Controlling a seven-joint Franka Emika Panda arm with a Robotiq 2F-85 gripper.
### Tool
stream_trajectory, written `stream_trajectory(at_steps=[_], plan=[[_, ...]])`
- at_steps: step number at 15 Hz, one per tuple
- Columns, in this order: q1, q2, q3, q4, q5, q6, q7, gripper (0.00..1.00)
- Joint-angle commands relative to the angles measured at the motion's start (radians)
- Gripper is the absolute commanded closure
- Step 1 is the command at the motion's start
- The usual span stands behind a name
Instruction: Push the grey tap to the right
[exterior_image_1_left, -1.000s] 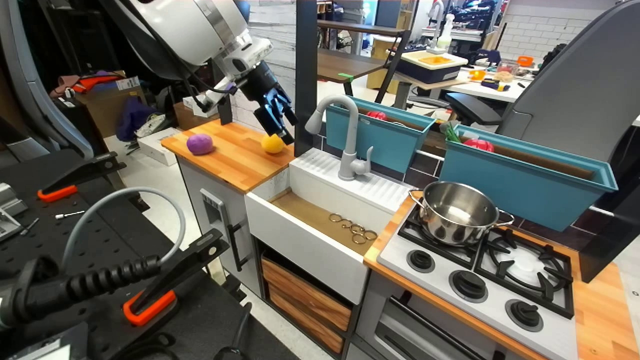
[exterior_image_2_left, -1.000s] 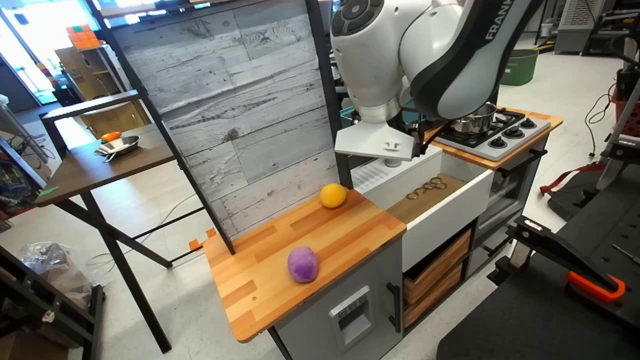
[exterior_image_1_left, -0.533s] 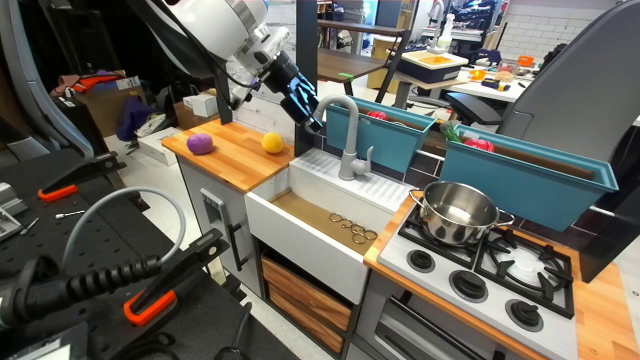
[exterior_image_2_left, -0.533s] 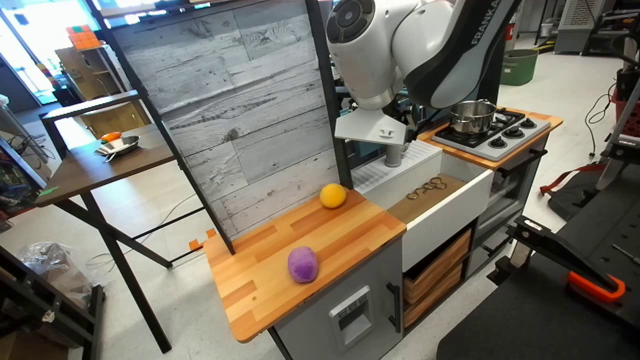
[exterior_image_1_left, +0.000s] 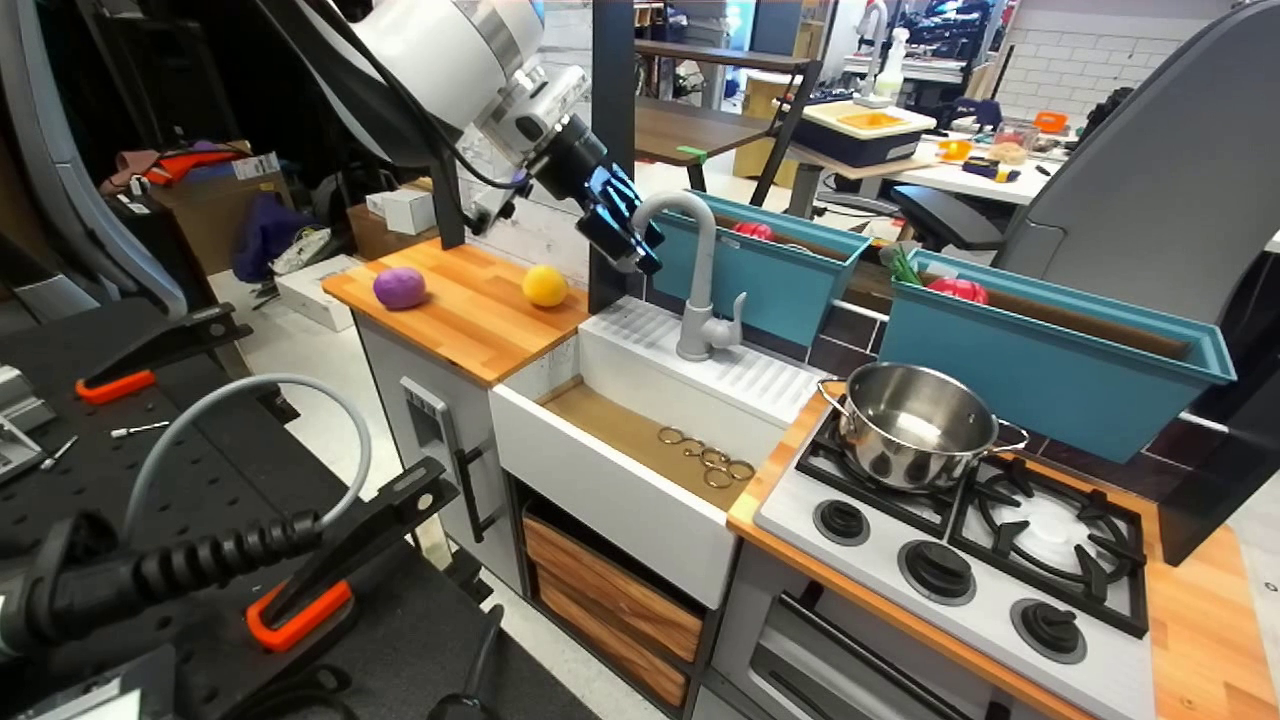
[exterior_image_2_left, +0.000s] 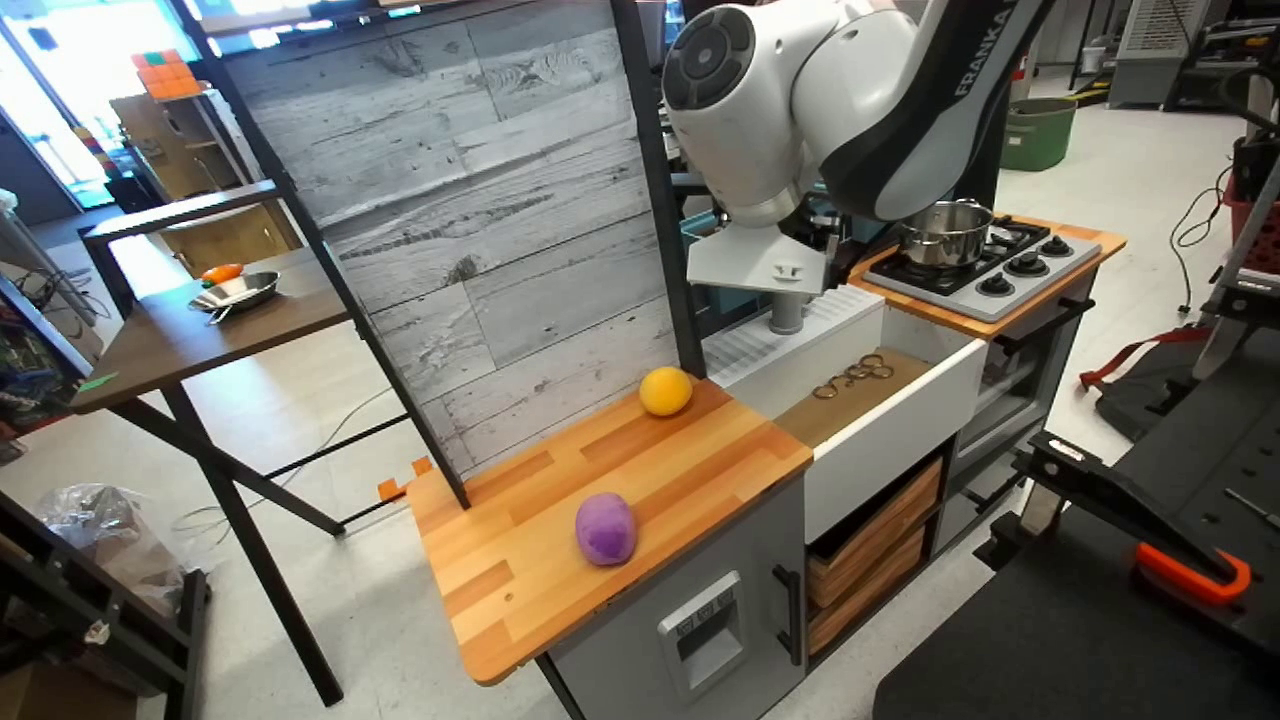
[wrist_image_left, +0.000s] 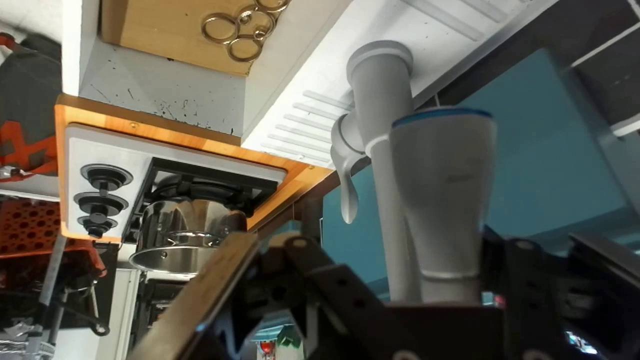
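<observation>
The grey tap (exterior_image_1_left: 703, 270) stands upright on the white ledge behind the sink. Its bent-over spout points to the left in this exterior view. In an exterior view only the tap's base (exterior_image_2_left: 786, 314) shows below the arm. My gripper (exterior_image_1_left: 634, 252) is at the spout's hanging head, which is partly hidden by the fingers. In the wrist view the tap (wrist_image_left: 382, 92) is close, and its spout head lies between the spread fingers, nearer the right one. The left finger stands apart from it. Whether the right finger touches it I cannot tell.
A steel pot (exterior_image_1_left: 915, 425) stands on the stove (exterior_image_1_left: 880, 590). Teal planters (exterior_image_1_left: 1050, 350) are behind. The white sink (exterior_image_1_left: 610, 475) holds several rings (exterior_image_1_left: 715, 460). A yellow ball (exterior_image_1_left: 545, 287) and a purple one (exterior_image_1_left: 400, 288) sit on the wooden counter. A dark post (exterior_image_1_left: 612, 130) rises close to the gripper.
My gripper has moved right and slightly up in an exterior view, from over the counter's edge to around the spout head. The tap shows no visible movement.
</observation>
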Motion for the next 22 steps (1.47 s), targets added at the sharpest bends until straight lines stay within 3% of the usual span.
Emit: stream_trajectory(at_steps=[1,5,8,13,19,20,22], plan=[[-0.05,-0.083,0.063,-0.09,-0.055,0.018,0.009,0.67],[-0.162,-0.163,0.165,-0.191,-0.027,0.015,-0.182,0.96],[-0.258,-0.185,0.215,-0.232,0.002,0.022,-0.352,0.93],[-0.39,-0.194,0.226,-0.248,-0.005,0.076,-0.628,0.93],[-0.459,-0.186,0.261,-0.212,0.005,0.055,-0.844,0.93],[-0.466,-0.191,0.279,-0.219,0.014,0.051,-0.878,0.48],[-0.491,-0.214,0.322,-0.247,0.039,0.055,-0.967,0.4]])
